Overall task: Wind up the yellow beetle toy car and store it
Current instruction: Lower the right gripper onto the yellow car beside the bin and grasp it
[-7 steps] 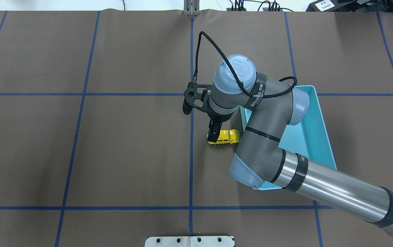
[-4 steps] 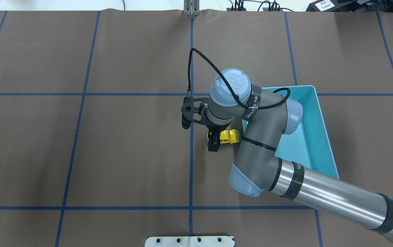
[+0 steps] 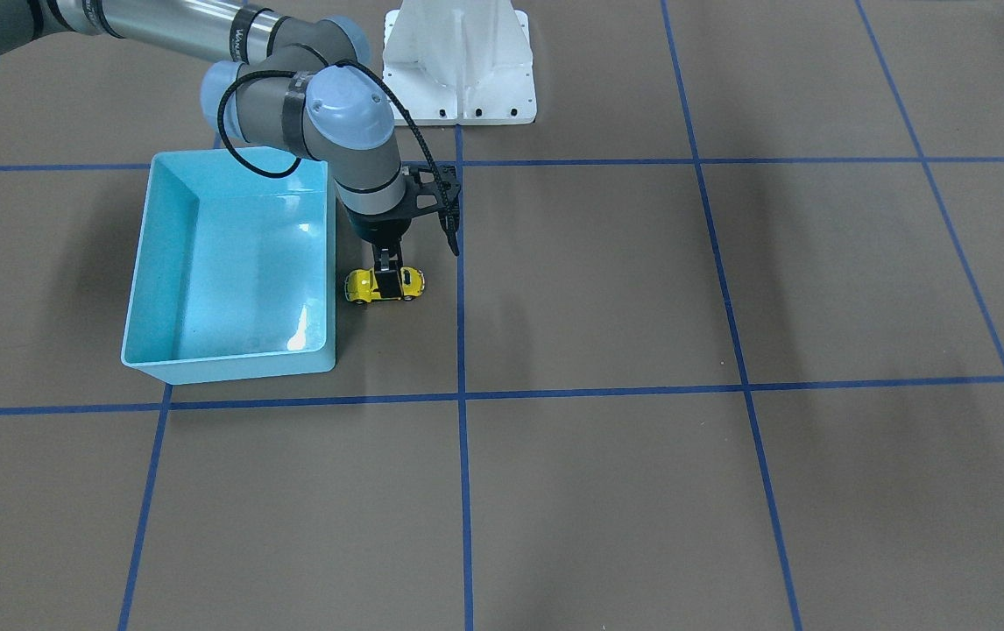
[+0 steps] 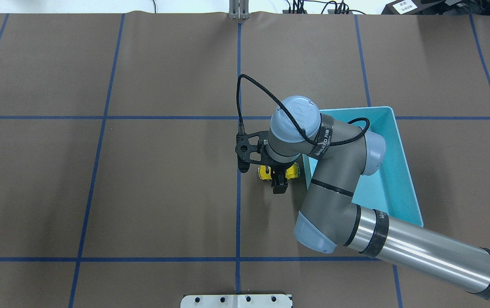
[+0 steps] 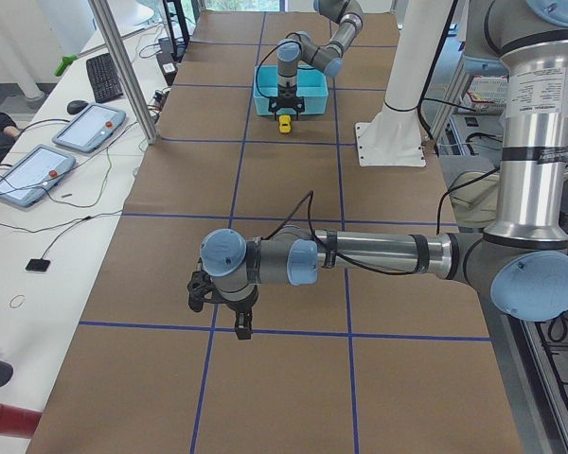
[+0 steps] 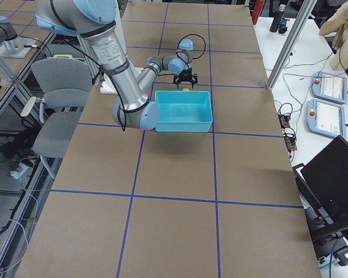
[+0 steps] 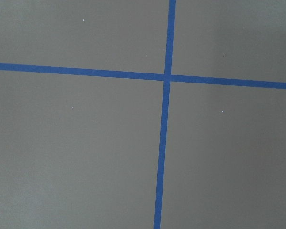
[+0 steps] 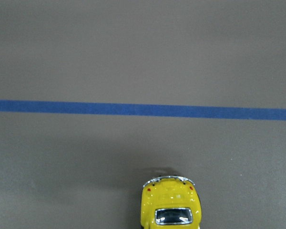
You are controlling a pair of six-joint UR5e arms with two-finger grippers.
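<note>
The yellow beetle toy car point(image 3: 366, 286) stands on its wheels on the brown mat, just beside the light blue bin point(image 3: 226, 364). My right gripper point(image 3: 388, 276) is down over the car's middle, one finger on each side of the body, and looks open. In the overhead view one black finger point(image 4: 279, 187) shows on the near side of the car point(image 4: 264, 173). The right wrist view shows the car's rear point(image 8: 171, 207) at the bottom edge. My left gripper point(image 5: 241, 329) hovers over bare mat far from the car; I cannot tell its state.
The bin point(image 4: 394, 171) holds nothing and sits under my right forearm. A white arm mount point(image 3: 458, 79) stands at the robot's edge of the table. Blue tape lines point(image 7: 164, 143) grid the mat. Tablets point(image 5: 85, 128) lie beyond the table's side.
My right gripper has moved from the car's end nearest the centre line to over its middle, toward the bin. The car has stayed in place.
</note>
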